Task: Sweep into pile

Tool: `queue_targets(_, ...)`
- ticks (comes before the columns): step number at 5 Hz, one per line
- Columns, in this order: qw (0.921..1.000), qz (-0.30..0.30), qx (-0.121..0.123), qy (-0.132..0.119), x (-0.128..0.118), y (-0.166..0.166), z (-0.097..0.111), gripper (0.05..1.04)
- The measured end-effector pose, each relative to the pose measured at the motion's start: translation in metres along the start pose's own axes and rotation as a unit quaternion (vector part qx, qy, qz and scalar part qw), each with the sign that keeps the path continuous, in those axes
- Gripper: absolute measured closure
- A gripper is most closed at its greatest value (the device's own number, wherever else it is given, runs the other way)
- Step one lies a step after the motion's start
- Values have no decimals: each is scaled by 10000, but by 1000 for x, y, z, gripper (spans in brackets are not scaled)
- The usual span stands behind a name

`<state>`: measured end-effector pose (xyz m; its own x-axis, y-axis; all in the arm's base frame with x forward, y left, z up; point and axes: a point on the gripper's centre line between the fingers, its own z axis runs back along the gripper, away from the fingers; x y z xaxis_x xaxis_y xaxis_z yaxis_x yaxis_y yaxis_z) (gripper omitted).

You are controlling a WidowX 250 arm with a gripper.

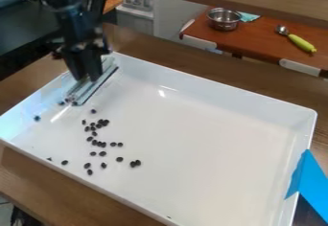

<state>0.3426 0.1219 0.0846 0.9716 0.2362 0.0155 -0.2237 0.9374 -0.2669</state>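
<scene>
"Tray, a white one, on a wooden worktop. So where's the gripper from that?"

"Over the tray's upper-left end, pointing down. Its fingers are clamped on a narrow sweeping tool, which slants inside that same end of the tray. Whether the tool touches the tray floor, I can't tell."

"And the stuff to be swept?"

"Small dark pieces, mostly loose over the left half of the tray floor. Some bunch closely together, in a patchy line running from near the tool toward the tray's near side; others lie apart."

"Anything on the far left?"

"Two pieces, toward the tray's left end: one just beside the tool's lower end, the other nearer the left corner."

"What's that bright blue thing?"

"A blue sheet or strip, hanging over the tray's right rim."

"And beyond the tray?"

"A reddish-brown table past its far side, with a metal bowl, a teal cloth beside the bowl, and a green-handled utensil farther right."
</scene>
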Motion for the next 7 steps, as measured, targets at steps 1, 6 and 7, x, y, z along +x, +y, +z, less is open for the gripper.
queue_targets(1, 9987, 68, -464, 192, -7, -49, 12, 747)
queue_targets(6, 9977, -666, 78, -69, -104, -170, -65, 747)
queue_targets(7, 9969, -769, 122, -145, -100, -166, -64, 747)
